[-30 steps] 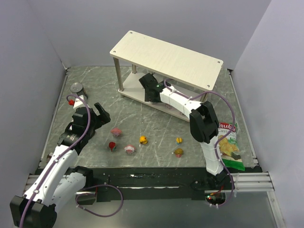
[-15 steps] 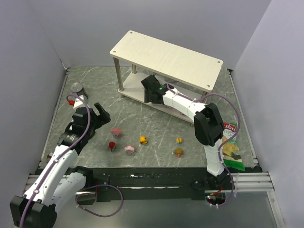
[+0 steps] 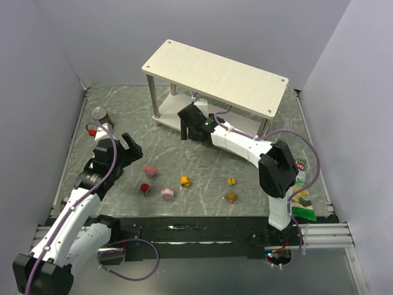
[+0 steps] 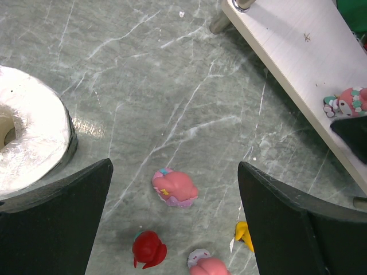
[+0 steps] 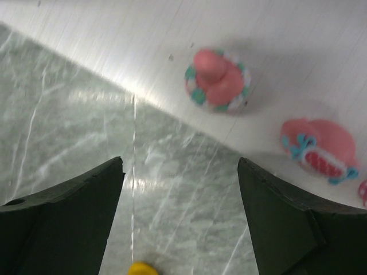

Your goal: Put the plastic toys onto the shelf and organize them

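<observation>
Count six plastic toys [image 3: 168, 193] loose on the worktop [image 3: 132, 120] in front of the shelf [image 3: 215, 75], among them a pink toy [image 3: 150, 169], a red toy [image 3: 145, 188], an orange-yellow toy [image 3: 185, 181], a yellow-blue toy [image 3: 231, 182] and a brown-pink toy [image 3: 231, 197]. Find three more already on the lower board [image 5: 143, 34] of the shelf: a round toy with green dots [image 5: 218, 79], beside it a toy with a blue bow [image 5: 318, 146], and a third cut off by the edge of the right wrist view.

See the left fingers [image 4: 63, 217] spread wide and holding nothing, hanging over the worktop. Place the pink toy straight ahead of them, centred on the gap, with the red toy a little nearer to the wrist. Cannot make out a clear long axis on this rounded toy, so expect no turning of the wrist, only a descent and a closing.

See the right fingers [image 5: 63, 217] also apart and empty, at the front edge of the lower board, the two shelved toys just beyond the tips. Judge the left arm clearly nearer to the pink toy, the right one being well apart from it.
</observation>
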`<action>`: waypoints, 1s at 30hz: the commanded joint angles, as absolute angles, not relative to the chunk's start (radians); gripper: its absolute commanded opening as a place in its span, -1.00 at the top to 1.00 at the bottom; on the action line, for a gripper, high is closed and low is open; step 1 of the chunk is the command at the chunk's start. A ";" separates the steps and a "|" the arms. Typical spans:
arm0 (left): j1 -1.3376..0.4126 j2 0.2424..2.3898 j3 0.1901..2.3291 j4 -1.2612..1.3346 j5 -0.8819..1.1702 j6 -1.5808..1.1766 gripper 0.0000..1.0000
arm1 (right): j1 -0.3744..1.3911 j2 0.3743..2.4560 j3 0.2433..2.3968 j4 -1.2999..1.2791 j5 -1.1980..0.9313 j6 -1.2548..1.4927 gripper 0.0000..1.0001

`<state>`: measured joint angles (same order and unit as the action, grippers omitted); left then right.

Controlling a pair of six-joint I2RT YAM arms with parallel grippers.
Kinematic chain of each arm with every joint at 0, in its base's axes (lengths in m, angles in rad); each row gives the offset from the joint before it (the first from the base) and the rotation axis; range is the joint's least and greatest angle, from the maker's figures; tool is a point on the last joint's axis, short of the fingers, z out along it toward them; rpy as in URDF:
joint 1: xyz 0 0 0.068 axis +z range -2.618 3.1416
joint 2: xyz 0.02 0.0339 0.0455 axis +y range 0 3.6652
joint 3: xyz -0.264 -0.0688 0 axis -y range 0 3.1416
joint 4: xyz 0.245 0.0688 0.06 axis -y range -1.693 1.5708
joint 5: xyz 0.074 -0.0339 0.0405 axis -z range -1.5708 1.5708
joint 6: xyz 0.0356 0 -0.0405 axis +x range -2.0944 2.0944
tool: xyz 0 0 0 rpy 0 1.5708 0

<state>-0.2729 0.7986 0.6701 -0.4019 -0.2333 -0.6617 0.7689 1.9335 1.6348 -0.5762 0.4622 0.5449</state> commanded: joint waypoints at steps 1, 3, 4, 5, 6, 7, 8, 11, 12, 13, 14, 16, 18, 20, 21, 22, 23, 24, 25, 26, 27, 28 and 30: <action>-0.276 0.776 0.696 -0.374 -0.229 -0.649 -0.93 | 0.843 1.764 1.574 -0.522 0.476 0.540 -0.73; -0.276 0.775 0.696 -0.376 -0.227 -0.649 -0.93 | 0.877 1.740 1.533 -0.496 0.454 0.499 -0.73; -0.276 0.775 0.696 -0.374 -0.227 -0.649 -0.93 | 0.888 1.717 1.519 -0.485 0.439 0.483 -0.72; -0.276 0.775 0.696 -0.374 -0.226 -0.649 -0.93 | 0.919 1.704 1.490 -0.474 0.398 0.471 -0.72; -0.276 0.773 0.696 -0.374 -0.224 -0.650 -0.93 | 0.931 1.694 1.474 -0.442 0.367 0.431 -0.72; -0.276 0.772 0.696 -0.374 -0.224 -0.650 -0.93 | 0.951 1.674 1.459 -0.433 0.347 0.420 -0.72; -0.276 0.769 0.696 -0.374 -0.225 -0.652 -0.93 | 0.981 1.668 1.448 -0.436 0.321 0.420 -0.71; -0.276 0.761 0.696 -0.382 -0.242 -0.660 -0.93 | 1.035 1.669 1.469 -0.495 0.292 0.469 -0.71; -0.276 0.759 0.698 -0.387 -0.258 -0.663 -0.93 | 1.072 1.687 1.483 -0.562 0.282 0.536 -0.71; -0.276 0.755 0.696 -0.394 -0.268 -0.666 -0.93 | 1.086 1.698 1.502 -0.589 0.273 0.575 -0.71; -0.276 0.750 0.696 -0.397 -0.276 -0.670 -0.93 | 1.104 1.709 1.529 -0.615 0.259 0.604 -0.71; -0.276 0.750 0.698 -0.406 -0.291 -0.676 -0.93 | 1.152 1.745 1.557 -0.668 0.259 0.690 -0.72; -0.276 0.752 0.699 -0.410 -0.290 -0.680 -0.93 | 1.181 1.787 1.594 -0.695 0.261 0.750 -0.74; -0.276 0.753 0.701 -0.416 -0.293 -0.686 -0.93 | 1.195 1.815 1.627 -0.736 0.264 0.776 -0.76; -0.276 0.755 0.703 -0.419 -0.295 -0.686 -0.93 | 1.203 1.836 1.635 -0.755 0.271 0.802 -0.77; -0.276 0.758 0.704 -0.423 -0.302 -0.689 -0.93 | 1.210 1.845 1.641 -0.761 0.275 0.808 -0.78; -0.276 0.758 0.706 -0.431 -0.307 -0.693 -0.93 | 1.213 1.853 1.643 -0.778 0.273 0.827 -0.82; -0.278 0.759 0.706 -0.436 -0.311 -0.696 -0.93 | 1.213 1.868 1.644 -0.784 0.273 0.840 -0.85; -0.278 0.762 0.707 -0.440 -0.319 -0.701 -0.93 | 1.219 1.874 1.641 -0.788 0.268 0.853 -0.87; -0.279 0.764 0.712 -0.457 -0.342 -0.712 -0.93 | 1.221 1.881 1.634 -0.790 0.264 0.874 -0.91; -0.278 0.765 0.715 -0.465 -0.354 -0.716 -0.93 | 1.223 1.888 1.631 -0.792 0.264 0.885 -0.93; -0.279 0.773 0.718 -0.475 -0.365 -0.722 -0.93 | 1.230 1.893 1.625 -0.787 0.265 0.887 -0.95; -0.279 0.781 0.726 -0.492 -0.388 -0.736 -0.93 | 1.232 1.905 1.624 -0.796 0.264 0.897 -0.98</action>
